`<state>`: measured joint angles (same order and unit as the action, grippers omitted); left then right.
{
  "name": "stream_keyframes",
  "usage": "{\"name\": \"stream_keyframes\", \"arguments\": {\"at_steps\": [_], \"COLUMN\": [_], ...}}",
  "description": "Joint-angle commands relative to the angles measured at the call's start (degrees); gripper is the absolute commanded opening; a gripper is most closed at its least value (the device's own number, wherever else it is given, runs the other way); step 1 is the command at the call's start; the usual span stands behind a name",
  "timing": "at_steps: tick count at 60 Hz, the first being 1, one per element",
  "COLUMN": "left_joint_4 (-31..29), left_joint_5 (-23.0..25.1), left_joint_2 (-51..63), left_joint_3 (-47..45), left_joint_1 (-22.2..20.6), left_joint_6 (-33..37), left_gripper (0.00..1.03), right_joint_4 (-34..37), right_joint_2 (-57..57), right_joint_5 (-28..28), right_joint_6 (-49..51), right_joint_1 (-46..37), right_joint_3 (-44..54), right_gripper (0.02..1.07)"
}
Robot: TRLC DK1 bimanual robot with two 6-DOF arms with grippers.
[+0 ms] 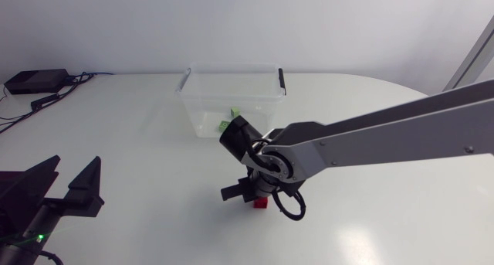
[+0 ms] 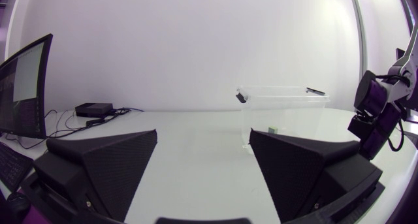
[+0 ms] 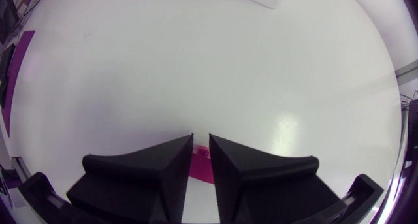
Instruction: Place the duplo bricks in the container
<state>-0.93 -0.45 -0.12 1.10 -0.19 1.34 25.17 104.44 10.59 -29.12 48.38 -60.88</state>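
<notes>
Right wrist view: red brick [image 3: 199, 166], mostly hidden, on the table beyond right gripper [image 3: 201, 140] fingers; left gripper [image 2: 204, 136] jaws wide apart.

A broad white table [image 1: 139, 141] with a rounded far edge fills the scene; its matte surface is evenly lit; a soft bright patch of reflected light [image 3: 285, 129] sits on it; at its far left corner rests a small black box [image 1: 35, 81], with dark cables [image 1: 77, 79] trailing beside it.
</notes>
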Motion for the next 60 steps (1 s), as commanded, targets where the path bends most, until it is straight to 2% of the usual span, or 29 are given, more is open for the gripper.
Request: {"name": "stream_keyframes", "arguments": {"at_steps": [1, 3, 5, 10, 12, 13, 14, 27, 41, 60], "left_joint_4": [0.40, 0.40, 0.40, 0.40, 0.40, 0.40, 0.40, 0.40, 0.40, 0.40], "left_joint_5": [-0.17, -0.17, -0.17, -0.17, -0.17, -0.17, -0.17, -0.17, -0.17, -0.17], "left_joint_2": [-0.58, -0.58, -0.58, -0.58, -0.58, -0.58, -0.58, -0.58, -0.58, -0.58], "left_joint_3": [-1.02, -1.02, -1.02, -1.02, -1.02, -1.02, -1.02, -1.02, -1.02, -1.02], "left_joint_1": [-0.17, -0.17, -0.17, -0.17, -0.17, -0.17, -0.17, -0.17, -0.17, -0.17], "left_joint_6": [0.41, 0.41, 0.41, 0.41, 0.41, 0.33, 0.41, 0.41, 0.41, 0.41], "left_gripper": [0.99, 0.99, 0.99, 0.99, 0.99, 0.99, 0.99, 0.99, 0.99, 0.99], "right_joint_4": [0.94, 1.37, 2.61, 6.65, 7.44, 7.88, 8.23, 13.15, 23.35, 24.14], "right_joint_2": [1.38, 1.64, 2.08, 3.22, 3.40, 3.49, 3.49, 3.75, 8.14, 10.25], "right_joint_5": [0.22, 0.13, 0.13, 0.31, 0.31, 0.22, 0.13, -3.47, -6.55, -13.05], "right_joint_6": [0.74, 0.91, 0.91, -0.41, -0.76, -0.85, -1.29, -4.27, -10.43, -12.01], "right_joint_1": [0.05, 0.05, 0.05, 0.14, -0.04, -0.13, -0.22, -2.50, -4.08, -5.40], "right_joint_3": [-1.34, -1.78, -2.57, -4.42, -4.68, -4.77, -5.04, -8.99, -14.53, -15.05], "right_gripper": [0.21, 0.22, 0.30, 0.70, 0.92, 1.00, 1.03, 1.03, 1.02, 1.01]}}
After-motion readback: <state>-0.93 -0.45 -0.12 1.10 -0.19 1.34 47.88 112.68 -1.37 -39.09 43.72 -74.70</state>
